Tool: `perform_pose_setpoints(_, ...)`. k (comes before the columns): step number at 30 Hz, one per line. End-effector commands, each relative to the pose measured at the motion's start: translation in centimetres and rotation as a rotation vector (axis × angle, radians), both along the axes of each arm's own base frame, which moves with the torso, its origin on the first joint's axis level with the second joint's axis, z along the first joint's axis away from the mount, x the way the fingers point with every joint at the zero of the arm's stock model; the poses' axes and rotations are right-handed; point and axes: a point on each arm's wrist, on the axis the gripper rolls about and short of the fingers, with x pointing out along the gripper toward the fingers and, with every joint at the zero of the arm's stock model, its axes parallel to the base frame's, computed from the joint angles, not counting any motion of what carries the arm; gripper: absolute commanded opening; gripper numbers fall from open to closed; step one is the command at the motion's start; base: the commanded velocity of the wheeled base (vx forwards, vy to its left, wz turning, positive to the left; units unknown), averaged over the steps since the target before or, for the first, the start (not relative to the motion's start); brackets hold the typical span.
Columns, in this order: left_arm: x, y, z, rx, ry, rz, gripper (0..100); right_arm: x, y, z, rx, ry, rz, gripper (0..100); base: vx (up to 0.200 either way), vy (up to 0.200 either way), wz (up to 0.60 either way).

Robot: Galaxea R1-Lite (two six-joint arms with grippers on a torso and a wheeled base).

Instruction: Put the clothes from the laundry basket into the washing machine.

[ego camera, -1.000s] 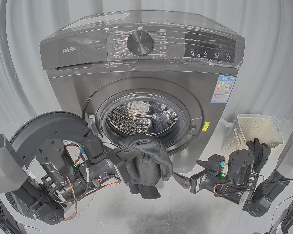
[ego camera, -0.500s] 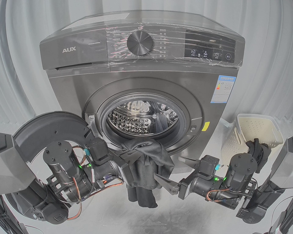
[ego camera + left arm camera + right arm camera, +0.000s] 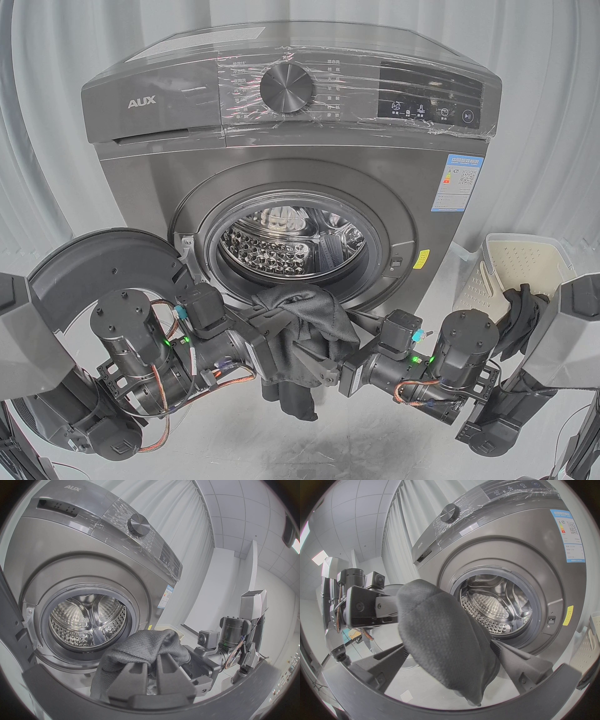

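Head view: the left gripper [image 3: 279,317] is clenched on a dark garment [image 3: 312,319], which hangs just in front of the lower rim of the washing machine [image 3: 287,156] opening, beside its open door [image 3: 106,262]. The right gripper [image 3: 322,332] has swung in from the right over the past second. Its spread fingers now sit on either side of the hanging cloth. The arm was already close to the cloth before. The garment itself has shifted only slightly. To the right, another dark garment [image 3: 519,315] drapes over the laundry basket [image 3: 531,250] rim, unchanged.

Left wrist view: the left gripper [image 3: 150,673] pinches the garment [image 3: 140,645] near the drum [image 3: 84,617], and the right gripper [image 3: 200,670] is just beside it.

Right wrist view: the right gripper [image 3: 448,646] is released, with the garment [image 3: 447,630] between its fingers.
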Motion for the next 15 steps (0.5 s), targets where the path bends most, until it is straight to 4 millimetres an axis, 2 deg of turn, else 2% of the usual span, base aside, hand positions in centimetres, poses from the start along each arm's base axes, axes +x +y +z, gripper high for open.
perform_pose_setpoints(1,0.0,0.0,0.2,-0.007,-0.006,-0.002,0,0.4,0.4,-0.3,-0.002,-0.001,-0.011,0,0.0,0.0,0.0)
perform_pose_setpoints(9,0.1,-0.1,-0.1,-0.013,0.017,0.005,0,0.3,0.3,0.2,0.014,-0.011,-0.012,0,0.0,0.0,0.0)
perform_pose_setpoints(14,0.1,0.2,-0.4,-0.007,0.032,0.017,0,-0.1,-0.1,1.2,0.033,-0.029,-0.013,0,0.0,0.0,0.0)
perform_pose_setpoints(15,0.1,0.2,-0.4,-0.007,0.033,0.015,100,-0.1,-0.2,1.5,0.039,-0.034,-0.018,0,0.0,0.0,0.0)
